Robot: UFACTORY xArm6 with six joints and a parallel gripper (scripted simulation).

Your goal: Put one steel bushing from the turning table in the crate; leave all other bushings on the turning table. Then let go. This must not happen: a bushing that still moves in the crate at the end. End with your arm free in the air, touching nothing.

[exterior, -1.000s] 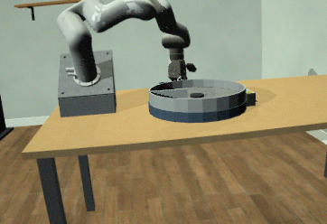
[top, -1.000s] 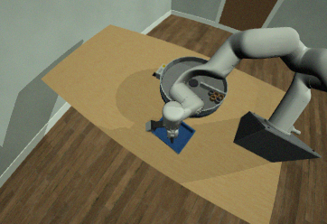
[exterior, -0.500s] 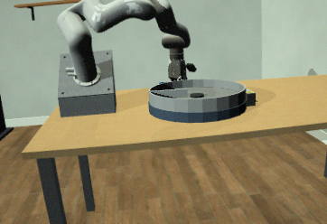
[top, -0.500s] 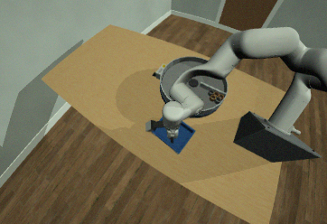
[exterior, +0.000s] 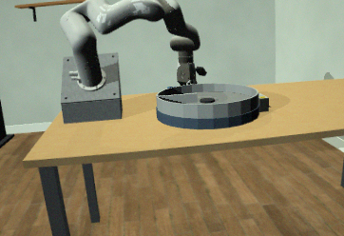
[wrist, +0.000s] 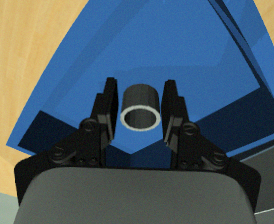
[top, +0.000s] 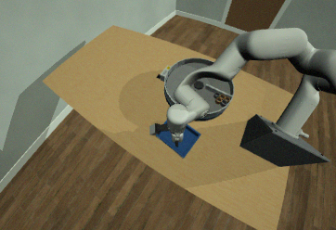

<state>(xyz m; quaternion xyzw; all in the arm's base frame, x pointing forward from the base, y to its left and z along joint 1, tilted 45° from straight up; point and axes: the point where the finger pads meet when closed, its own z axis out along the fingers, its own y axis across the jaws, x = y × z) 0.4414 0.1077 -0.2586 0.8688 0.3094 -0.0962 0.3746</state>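
Observation:
A grey steel bushing (wrist: 141, 106) stands upright between the fingers of my gripper (wrist: 140, 90) (top: 176, 140) (exterior: 185, 79), with a thin gap on each side. The gripper is open a little and sits low inside the blue crate (top: 191, 144) (wrist: 188, 43), so the bushing rests on the crate floor. The round grey turning table (top: 186, 66) (exterior: 209, 112) stands just behind the crate. It holds a cluster of brownish bushings (top: 220, 99) near its right rim and a dark round piece (top: 199, 85) (exterior: 206, 100) near its middle. In the exterior view the crate is hidden behind the turning table.
The robot's grey base block (top: 278, 142) (exterior: 90, 96) stands on the wooden table (top: 102, 66) (exterior: 143, 134) beside the turning table. A small box (top: 162, 74) (exterior: 263, 102) sits against the turning table's far side. The arm reaches over the turning table's rim.

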